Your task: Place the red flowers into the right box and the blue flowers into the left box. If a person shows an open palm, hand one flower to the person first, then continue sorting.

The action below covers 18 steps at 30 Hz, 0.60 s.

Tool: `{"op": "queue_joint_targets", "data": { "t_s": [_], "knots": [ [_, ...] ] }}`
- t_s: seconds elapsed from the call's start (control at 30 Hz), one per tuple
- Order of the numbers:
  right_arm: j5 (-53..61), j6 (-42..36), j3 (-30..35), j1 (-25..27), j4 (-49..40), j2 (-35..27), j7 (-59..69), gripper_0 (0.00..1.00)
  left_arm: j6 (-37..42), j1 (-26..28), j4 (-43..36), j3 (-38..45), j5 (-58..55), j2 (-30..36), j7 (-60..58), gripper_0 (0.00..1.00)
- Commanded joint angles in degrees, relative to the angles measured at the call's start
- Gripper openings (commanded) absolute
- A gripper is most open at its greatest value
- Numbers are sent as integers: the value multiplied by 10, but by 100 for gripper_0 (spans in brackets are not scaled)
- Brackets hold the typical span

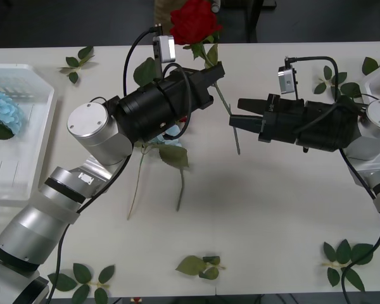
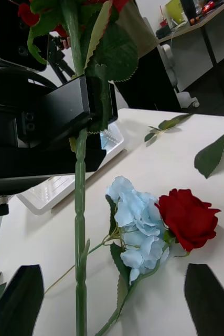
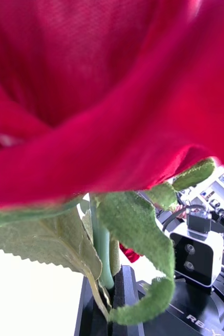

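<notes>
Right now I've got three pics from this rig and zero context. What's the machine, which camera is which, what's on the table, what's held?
It is a two-armed robot sorting artificial flowers on a white table.

The front view looks down from above the arms. The left gripper is shut on the stem of a red rose, holding it upright. The right gripper is open and points at the lower end of that stem.

The right wrist view comes from the right arm's own camera: its two dark fingers sit at the bottom corners, the held stem runs up the middle, and behind it a blue flower and a second rose lie on the table.

The left wrist view looks up the stem into the held rose's petals.

Also on the table: the left box, with a blue flower inside, and loose leaf sprigs.
</notes>
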<state>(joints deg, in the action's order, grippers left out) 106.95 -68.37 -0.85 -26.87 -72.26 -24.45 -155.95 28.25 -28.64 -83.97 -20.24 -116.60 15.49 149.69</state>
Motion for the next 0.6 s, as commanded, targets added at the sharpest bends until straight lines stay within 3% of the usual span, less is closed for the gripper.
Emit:
{"op": "queue_joint_targets", "data": {
  "t_s": [0.03, 0.07, 0.1, 0.6],
  "knots": [
    [-16, 18, -16, -30, -10, 20, 10, 13, -6, -5, -9, -18, -7, 8, 53, 0],
    [-15, 23, -21, -30, -10, 20, 10, 3, -6, -6, -9, -19, -8, 8, 53, 0],
    [-12, 31, -28, -30, -10, 20, 10, 0, -6, -6, -9, -19, -7, 8, 53, 0],
    [6, 47, -46, -30, -10, 20, 10, 0, -6, -6, -9, -25, -7, 16, 53, 2]
  ]
}}
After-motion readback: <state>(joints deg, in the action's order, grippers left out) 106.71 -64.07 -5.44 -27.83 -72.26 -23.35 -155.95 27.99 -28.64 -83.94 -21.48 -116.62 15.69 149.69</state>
